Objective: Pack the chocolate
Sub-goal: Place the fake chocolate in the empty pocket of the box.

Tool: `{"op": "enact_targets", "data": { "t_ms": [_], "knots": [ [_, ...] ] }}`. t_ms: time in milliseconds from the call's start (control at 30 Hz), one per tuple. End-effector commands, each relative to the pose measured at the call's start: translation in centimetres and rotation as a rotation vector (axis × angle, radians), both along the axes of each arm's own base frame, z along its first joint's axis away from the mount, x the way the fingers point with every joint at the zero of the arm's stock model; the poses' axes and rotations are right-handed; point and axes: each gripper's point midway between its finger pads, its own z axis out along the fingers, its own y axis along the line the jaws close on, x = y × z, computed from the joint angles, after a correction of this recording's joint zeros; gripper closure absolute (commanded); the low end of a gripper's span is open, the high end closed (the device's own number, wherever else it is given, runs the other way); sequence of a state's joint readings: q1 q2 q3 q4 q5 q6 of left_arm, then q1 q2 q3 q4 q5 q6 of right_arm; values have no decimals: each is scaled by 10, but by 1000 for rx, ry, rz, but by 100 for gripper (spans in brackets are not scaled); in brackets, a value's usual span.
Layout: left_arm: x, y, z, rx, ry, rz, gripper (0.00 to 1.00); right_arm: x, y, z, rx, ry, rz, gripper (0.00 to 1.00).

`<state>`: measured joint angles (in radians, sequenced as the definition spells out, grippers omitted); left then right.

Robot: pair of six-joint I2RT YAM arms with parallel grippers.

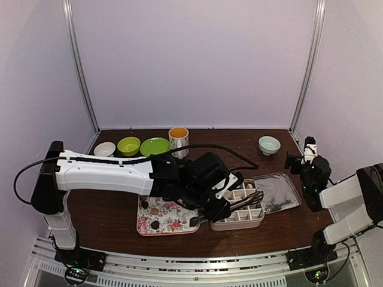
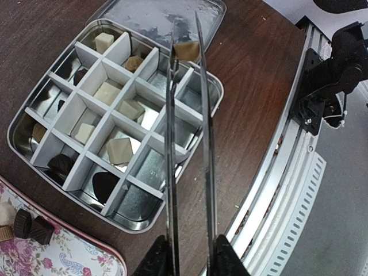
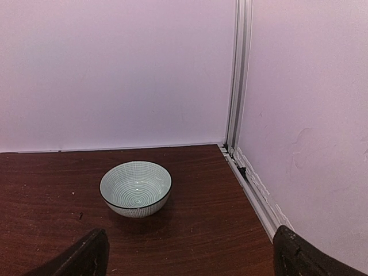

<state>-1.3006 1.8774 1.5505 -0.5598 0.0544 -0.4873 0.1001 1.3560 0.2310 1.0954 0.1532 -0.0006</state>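
My left gripper (image 2: 188,256) (image 1: 218,202) is shut on a pair of metal tongs (image 2: 170,144). The tong tips pinch a tan chocolate (image 2: 187,50) above the far corner of the divided tin box (image 2: 16,144) (image 1: 239,222). Several white, tan and dark chocolates lie in its compartments, such as a white one (image 2: 119,150) and a dark one (image 2: 105,184). More chocolates (image 2: 29,225) (image 1: 154,210) sit on the floral tray (image 2: 75,259) (image 1: 170,224) left of the box. My right gripper (image 3: 192,253) (image 1: 302,156) is open and holds nothing, far right by the wall.
The tin's lid (image 1: 278,191) lies right of the box. Along the back stand a white bowl (image 1: 105,149), a green bowl (image 1: 128,145), a green plate (image 1: 154,146), a mug (image 1: 178,140) and a teal bowl (image 1: 269,144) (image 3: 135,187). The table's front rail (image 2: 287,190) is close.
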Motion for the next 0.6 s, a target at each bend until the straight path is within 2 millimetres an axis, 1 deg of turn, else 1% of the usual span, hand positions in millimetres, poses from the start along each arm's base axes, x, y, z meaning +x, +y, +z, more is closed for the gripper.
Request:
{"op": "enact_targets", "data": {
  "t_ms": [0,100,233,300,367,433,567],
  "knots": [
    [7,-14,9,-41,-38,4,75,3,-2,5,2,-11,-6,0],
    [9,-15,4,-23,-43,12,73,3,-2,5,1,-12,-8,0],
    [12,-17,2,-18,-54,14,73,3,-2,5,2,-12,-7,0],
    [13,-17,1,-15,-62,19,69,3,-2,5,2,-11,-7,0],
    [17,-14,0,-1,-72,38,65,3,-2,4,1,-10,-8,0],
    [22,-10,-1,14,-89,67,64,3,-3,5,2,-12,-8,0],
    [23,-8,2,13,-94,78,64,3,-2,5,2,-11,-8,0]
  ]
}}
